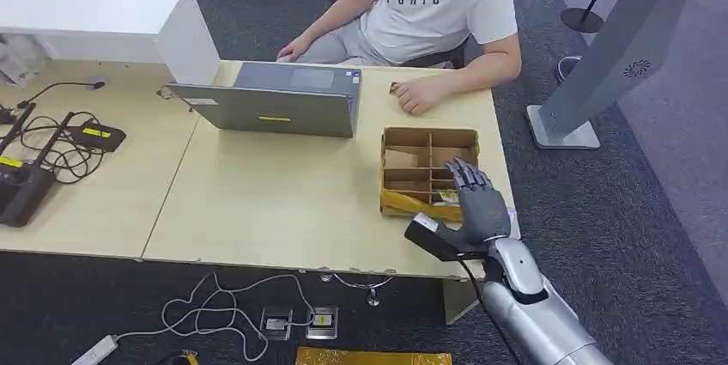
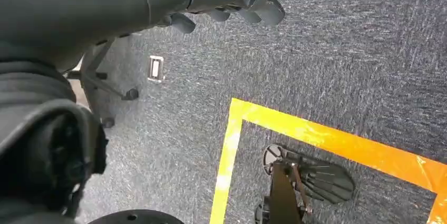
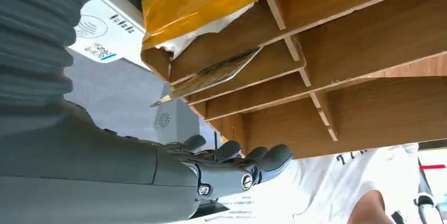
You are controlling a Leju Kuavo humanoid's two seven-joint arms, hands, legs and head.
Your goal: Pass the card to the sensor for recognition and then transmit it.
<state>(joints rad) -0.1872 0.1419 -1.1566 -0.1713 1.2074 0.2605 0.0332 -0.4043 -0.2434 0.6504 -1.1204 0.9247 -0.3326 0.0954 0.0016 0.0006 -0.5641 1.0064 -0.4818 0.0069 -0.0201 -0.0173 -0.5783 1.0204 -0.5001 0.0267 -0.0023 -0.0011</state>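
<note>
Dark grey carpet surrounds a light wooden table (image 1: 257,202), at whose far edge a person (image 1: 438,4) sits behind a grey laptop (image 1: 275,103); a router with cables (image 1: 26,176) lies at the table's left end, and a grey stand (image 1: 601,64) rises on the floor to the right. Near the table's right front corner sits a compartmented cardboard box (image 1: 429,137) with yellow tape along its near wall. The right hand (image 1: 476,202) hovers over the box's near compartments, fingers spread and extended, holding nothing. In the right wrist view a card (image 3: 216,74) lies tilted in one compartment, one end poking past the box wall beside a white wrapper — this is judged to be the task's card. The left hand (image 2: 232,0) hangs over the carpet, fingers open and extended, holding nothing. A white panel with printed symbols (image 3: 103,31) lies just beside the box and may be the sensor; that cannot be confirmed. Step in hand: picking up the card. To do it well, the fingers should come down on the card's raised end — clear of the dividers and wrapper — and pinch its flat faces, so that it lifts without dragging the box.
</note>
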